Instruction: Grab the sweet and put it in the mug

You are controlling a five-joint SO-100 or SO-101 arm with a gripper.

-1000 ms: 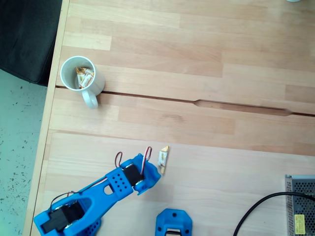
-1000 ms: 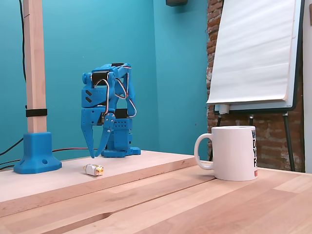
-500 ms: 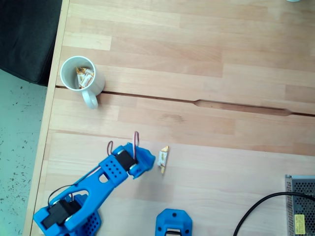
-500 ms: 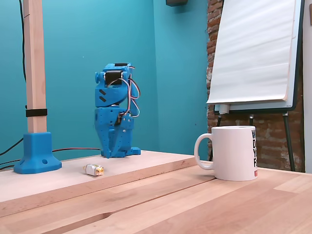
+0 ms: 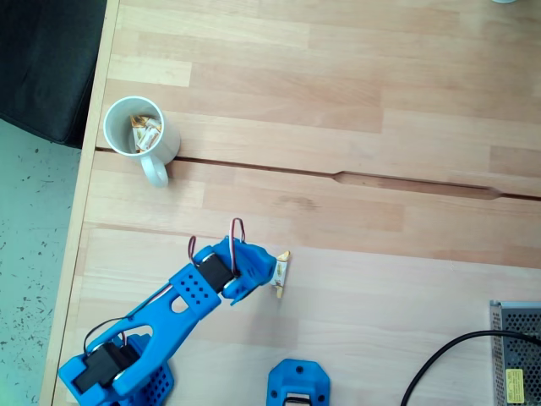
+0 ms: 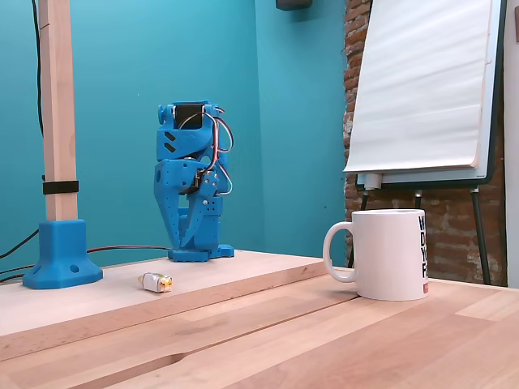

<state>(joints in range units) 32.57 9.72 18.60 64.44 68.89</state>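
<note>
In the low fixed view, the mug (image 6: 389, 254) stands nearest, upright on the right of the wooden table (image 6: 324, 340), its loop handle turned to the left and dark print down its right edge; behind it rise a brick wall (image 6: 454, 219) and a white flip chart (image 6: 426, 85). Farther back and to the left, the sweet (image 6: 156, 282) lies on its side on a raised wooden board (image 6: 97, 304), an orange-gold twist showing at its right end; to its left a blue clamp base (image 6: 62, 253) holds an upright wooden post (image 6: 57, 109). Beyond the sweet the blue arm (image 6: 190, 190) stands before the teal wall, folded downward, its gripper (image 6: 183, 243) pointing at the board behind and slightly right of the sweet; whether its fingers are apart or together cannot be told from here.

In the fixed view from above, the gripper (image 5: 264, 272) sits just left of the sweet (image 5: 281, 272), seemingly touching it, the sweet lying free on the board and not clasped; the finger spacing is hidden under the arm's body. The mug (image 5: 135, 127) stands well apart at upper left near the table edge, with other wrapped sweets (image 5: 145, 131) inside; a grey metal box (image 5: 516, 351) and a black cable (image 5: 456, 355) lie at lower right.
</note>
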